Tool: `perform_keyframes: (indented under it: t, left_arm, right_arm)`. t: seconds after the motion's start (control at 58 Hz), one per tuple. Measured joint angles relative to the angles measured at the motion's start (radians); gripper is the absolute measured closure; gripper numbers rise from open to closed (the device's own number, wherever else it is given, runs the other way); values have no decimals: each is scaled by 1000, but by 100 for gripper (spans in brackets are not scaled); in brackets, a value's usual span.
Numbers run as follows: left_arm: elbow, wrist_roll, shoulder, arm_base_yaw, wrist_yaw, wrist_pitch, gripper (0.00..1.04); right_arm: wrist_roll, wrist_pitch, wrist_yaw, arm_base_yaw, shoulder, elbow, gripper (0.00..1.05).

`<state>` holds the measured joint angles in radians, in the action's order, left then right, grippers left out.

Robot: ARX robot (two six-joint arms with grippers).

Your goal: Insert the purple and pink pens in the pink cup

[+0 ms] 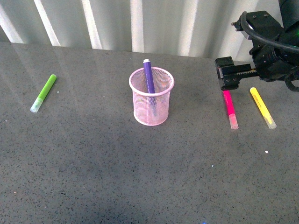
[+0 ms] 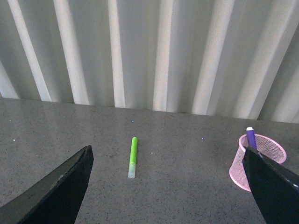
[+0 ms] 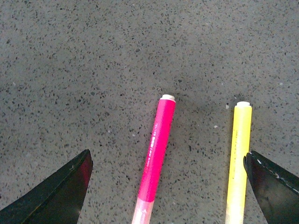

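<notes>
The pink cup (image 1: pixel 145 111) stands mid-table with the purple pen (image 1: pixel 148 74) upright inside it, leaning on the rim. To the right, the pink pen (image 1: pixel 230 108) lies flat on the table with its pale cap towards me. My right gripper (image 1: pixel 224 73) hovers open over that pen's far end. In the right wrist view the pink pen (image 3: pixel 158 151) lies between the spread fingers (image 3: pixel 70 189) of the right gripper (image 3: pixel 167 157), untouched. My left gripper (image 2: pixel 166 168) is open and empty, and its view shows the cup (image 2: pixel 237 170) with the purple pen (image 2: pixel 251 137).
A yellow marker (image 1: pixel 262 108) lies just right of the pink pen, also between the right fingers (image 3: pixel 238 158). A lime-green marker (image 1: pixel 44 93) (image 2: pixel 133 157) lies far left. A corrugated white wall runs along the table's back edge.
</notes>
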<state>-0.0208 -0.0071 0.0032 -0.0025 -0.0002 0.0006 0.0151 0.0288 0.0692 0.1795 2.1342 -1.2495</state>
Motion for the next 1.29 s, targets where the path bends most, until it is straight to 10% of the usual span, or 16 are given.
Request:
perform_keyframes:
  t: [0.948, 1.293]
  left_arm:
    - [0, 0, 0, 0, 0, 0, 7]
    - [0, 0, 0, 0, 0, 0, 7]
  right_arm:
    - [-130, -49, -41, -13, 265, -169, 7]
    - [-161, -52, -45, -9, 275, -180, 65]
